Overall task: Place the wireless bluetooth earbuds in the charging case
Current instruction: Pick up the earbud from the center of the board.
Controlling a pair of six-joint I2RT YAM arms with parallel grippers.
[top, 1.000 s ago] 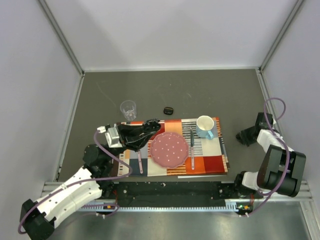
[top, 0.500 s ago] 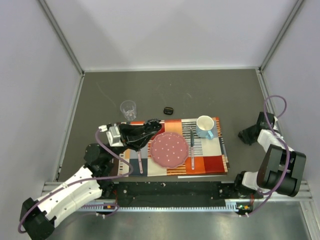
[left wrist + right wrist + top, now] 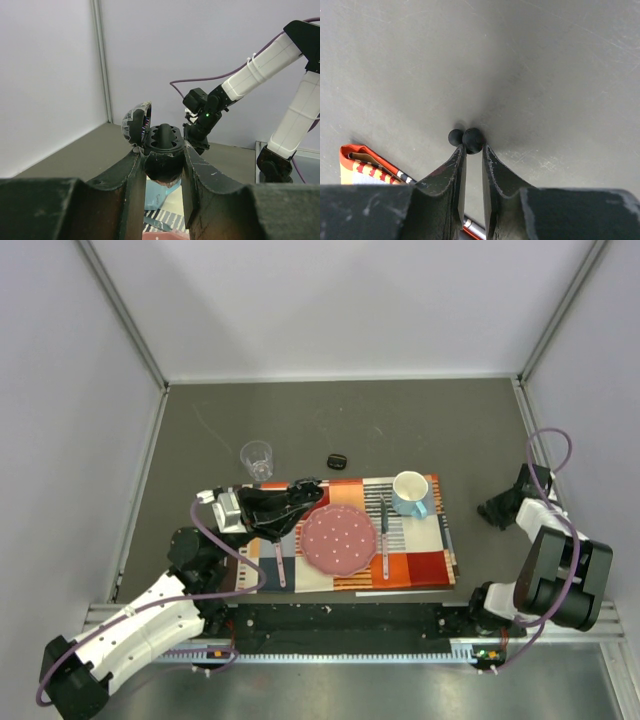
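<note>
Between the fingers of the left gripper [image 3: 163,154] sits the charging case [image 3: 163,145], clamped from both sides by its rounded black body, with the jaws closed tight on it. Its lid [image 3: 136,124] is swung open and stands up over the gripper's left fingertip. The ridged inside of the case shows above the fingertips. Below the case, further out, part of a blue mug [image 3: 156,194] shows, and well beyond it stands the right arm [image 3: 260,67]. From above, this gripper hangs over the far left part of a patterned placemat [image 3: 430,565], just beside a pink plate [image 3: 340,538], with a clear glass [image 3: 257,458] near it on the bare table [image 3: 420,420].

Right at the tips of the right gripper [image 3: 473,150] lies a black earbud [image 3: 472,139], sitting against the fingertips and bridging the narrow slit between them. I cannot tell whether the fingers pinch it or only rest against it. A smaller black ball [image 3: 455,136] touches the bud just left of the fingertips; it may be the second bud or part of the first. This gripper is down at the table, off the placemat's right edge and well apart from the case
</note>
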